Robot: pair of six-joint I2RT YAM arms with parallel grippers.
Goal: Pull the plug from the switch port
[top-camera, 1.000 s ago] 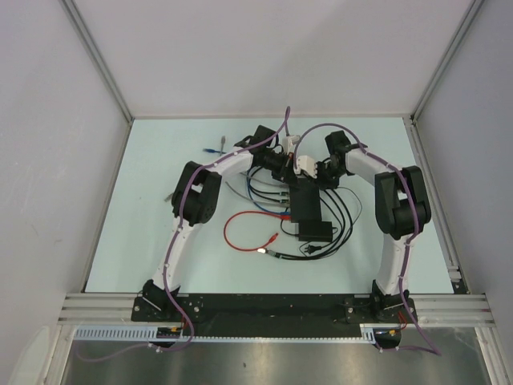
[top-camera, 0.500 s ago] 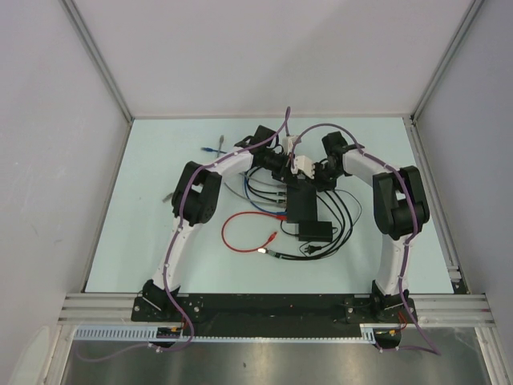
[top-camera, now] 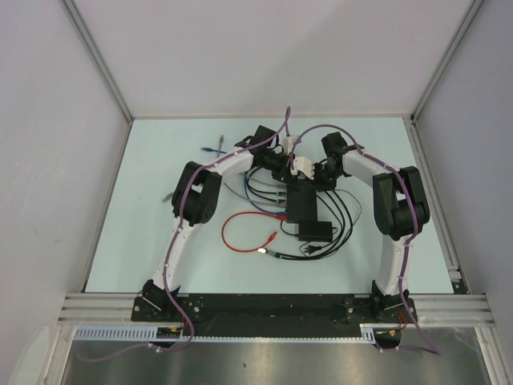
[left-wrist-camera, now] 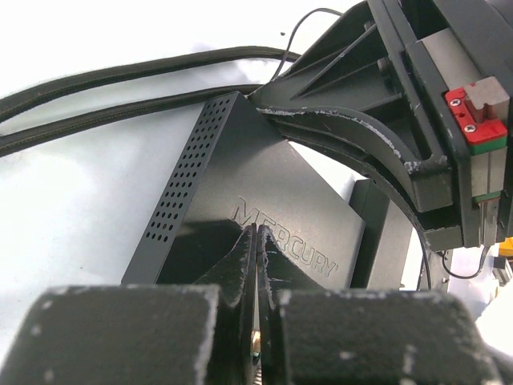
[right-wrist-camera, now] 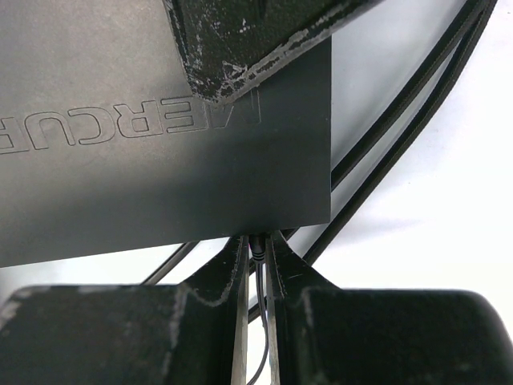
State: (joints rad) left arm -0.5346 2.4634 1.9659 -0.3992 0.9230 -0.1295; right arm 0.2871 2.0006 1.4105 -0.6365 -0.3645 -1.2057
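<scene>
I'm seeing left arm (top-camera: 176,239) and right arm (top-camera: 390,261): white links, black joints, purple cable strapped along each. Fingers (left-wrist-camera: 228,269) matte black, edges scuffed pale. Red two-screw block (left-wrist-camera: 473,108) on black housing.

Plug (right-wrist-camera: 256,247) at switch (right-wrist-camera: 160,144) edge, cables (right-wrist-camera: 401,136) beside

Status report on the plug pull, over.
Left hand shut, tips down on the switch. Right hand shut on the plug at switch edge, plug not yet out. Black cables alongside, nothing blocking.

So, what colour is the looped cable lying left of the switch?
Red. The looped cable shows best in the top external view.
</scene>
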